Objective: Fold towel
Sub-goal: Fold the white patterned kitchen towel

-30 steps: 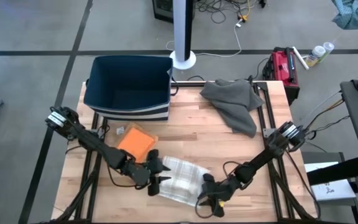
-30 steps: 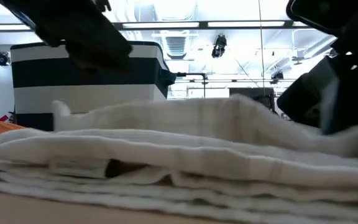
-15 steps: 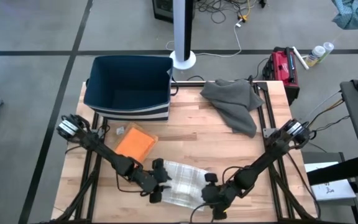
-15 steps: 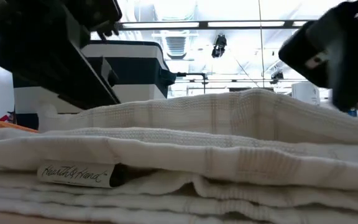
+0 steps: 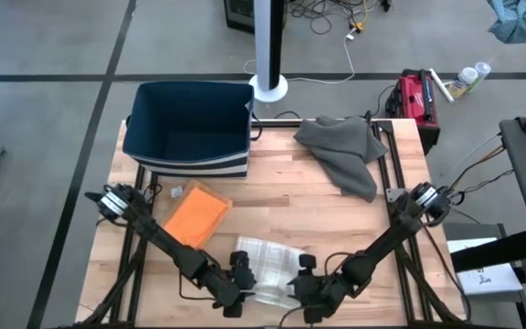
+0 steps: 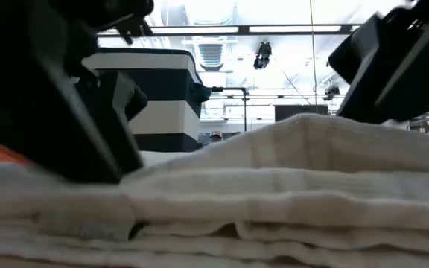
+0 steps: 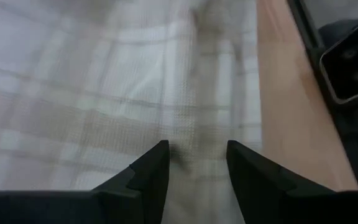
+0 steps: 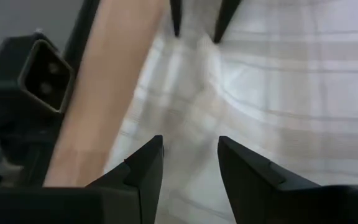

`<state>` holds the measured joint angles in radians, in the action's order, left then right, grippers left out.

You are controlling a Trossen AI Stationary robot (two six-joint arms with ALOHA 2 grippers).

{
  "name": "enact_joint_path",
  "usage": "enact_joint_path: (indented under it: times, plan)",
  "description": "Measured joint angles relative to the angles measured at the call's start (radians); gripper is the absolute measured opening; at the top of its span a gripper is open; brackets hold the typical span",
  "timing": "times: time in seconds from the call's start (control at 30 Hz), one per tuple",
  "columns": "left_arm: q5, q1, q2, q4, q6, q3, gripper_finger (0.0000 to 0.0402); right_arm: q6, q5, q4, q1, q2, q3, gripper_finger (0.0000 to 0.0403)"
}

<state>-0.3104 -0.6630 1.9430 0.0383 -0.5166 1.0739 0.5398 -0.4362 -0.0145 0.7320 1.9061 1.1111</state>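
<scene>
The white plaid towel (image 5: 269,258), folded into several layers, lies flat near the table's near edge. The low view shows its stacked layers (image 6: 289,186). My left gripper (image 5: 242,275) is at its near left corner, slanting down. The fingers are open, with cloth (image 7: 104,81) showing in the gap (image 7: 197,152). My right gripper (image 5: 301,273) faces it from the towel's near right corner. It is also open (image 8: 190,146) and slants down over the towel (image 8: 278,81). My left gripper has its fingertips (image 7: 157,155) down at the towel's top layer beside the near edge; I cannot tell whether they touch it. My right gripper has its fingertips (image 8: 151,149) just above the towel's near right part; I cannot tell whether they touch it.
A navy bin (image 5: 190,128) stands at the far left. An orange cloth (image 5: 197,216) lies in front of it and a grey cloth (image 5: 341,151) is crumpled at the far right. Bare wood (image 5: 318,206) lies between these and the towel.
My left gripper has moved down and toward the table's near edge, along the towel's left side to its near left corner. My right gripper has risen a little and turned toward the towel. The towel has shifted a little toward the table's near edge.
</scene>
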Motion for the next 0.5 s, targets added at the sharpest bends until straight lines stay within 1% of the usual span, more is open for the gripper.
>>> enact_joint_path:
  times: [0.13, 0.23, 0.3, 0.4, 0.5]
  plan:
    - [-0.002, -0.004, 0.054, 0.012, -0.064, 0.029, 0.0153, 0.018, -0.003, 0.007, 0.034, 0.036, 0.045, 0.0147]
    - [-0.024, 0.001, 0.093, 0.044, -0.125, 0.054, 0.0153, 0.018, -0.002, -0.011, 0.043, 0.059, 0.053, 0.0147]
    - [-0.046, 0.008, 0.117, 0.093, -0.147, 0.067, 0.0153, 0.026, -0.007, -0.103, 0.036, 0.06, 0.048, 0.0147]
    - [-0.064, 0.038, 0.158, 0.169, -0.156, 0.094, 0.0153, 0.052, -0.037, -0.309, 0.02, 0.046, 0.047, 0.0147]
    - [-0.094, 0.084, 0.189, 0.169, -0.153, 0.138, 0.0153, 0.064, -0.076, -0.513, 0.009, -0.002, 0.045, 0.0147]
